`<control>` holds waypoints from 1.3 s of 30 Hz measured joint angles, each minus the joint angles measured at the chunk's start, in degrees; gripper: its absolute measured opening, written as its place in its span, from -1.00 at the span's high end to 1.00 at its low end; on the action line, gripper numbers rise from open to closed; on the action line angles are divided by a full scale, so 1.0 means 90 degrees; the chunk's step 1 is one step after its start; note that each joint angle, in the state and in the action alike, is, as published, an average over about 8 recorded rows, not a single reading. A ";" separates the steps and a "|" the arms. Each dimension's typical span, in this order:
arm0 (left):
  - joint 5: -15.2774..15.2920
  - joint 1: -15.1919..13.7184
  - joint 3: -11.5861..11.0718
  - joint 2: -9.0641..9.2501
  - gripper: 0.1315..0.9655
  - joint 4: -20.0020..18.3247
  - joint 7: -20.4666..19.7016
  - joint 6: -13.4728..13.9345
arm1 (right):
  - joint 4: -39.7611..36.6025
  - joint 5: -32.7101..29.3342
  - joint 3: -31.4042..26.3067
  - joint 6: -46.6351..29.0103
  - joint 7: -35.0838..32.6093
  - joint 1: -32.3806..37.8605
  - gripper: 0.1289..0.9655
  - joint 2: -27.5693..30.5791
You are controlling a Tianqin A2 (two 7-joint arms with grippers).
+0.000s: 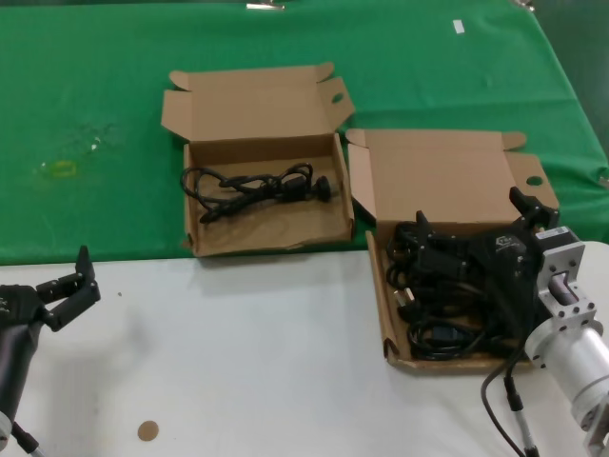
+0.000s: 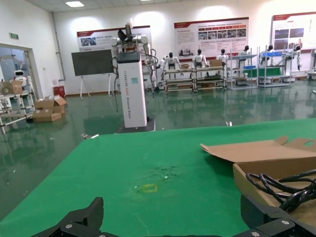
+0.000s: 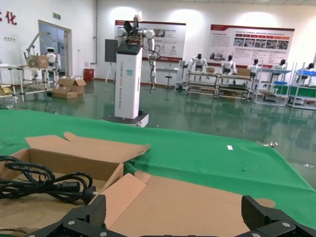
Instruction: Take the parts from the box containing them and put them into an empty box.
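- Here, the right pincer (image 1: 476,233) hangs low over the shallow brown cardboard box with the bent side wall (image 1: 380,286), its black fingers spread apart above a heap of black power cords (image 1: 433,305) that fills that box.
- Beside it, to the robot's left and a little farther back, a second shallow brown cardboard box with straight walls (image 1: 269,233) sits open on the green cloth (image 1: 95,95), with one looped black power cord with a moulded plug (image 1: 257,186) lying across its floor.
- The two boxes stand just beside each other, lids folded back, each lid pierced by an oval hole.
- The left pincer (image 1: 71,286) hovers over the white desk (image 1: 238,362) near its front left, well apart from both boxes, its fingers apart and holding nothing.
- A small round brown disc (image 1: 147,430) lies on the desk close to the left arm.
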 joint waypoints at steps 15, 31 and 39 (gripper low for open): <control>0.0000 0.0000 0.0000 0.0000 -1.00 0.0000 0.0000 0.0000 | 0.0000 0.0000 0.0000 0.0000 0.0000 0.0000 -1.00 0.0000; 0.0000 0.0000 0.0000 0.0000 -1.00 0.0000 0.0000 0.0000 | 0.0000 0.0000 0.0000 0.0000 0.0000 0.0000 -1.00 0.0000; 0.0000 0.0000 0.0000 0.0000 -1.00 0.0000 0.0000 0.0000 | 0.0000 0.0000 0.0000 0.0000 0.0000 0.0000 -1.00 0.0000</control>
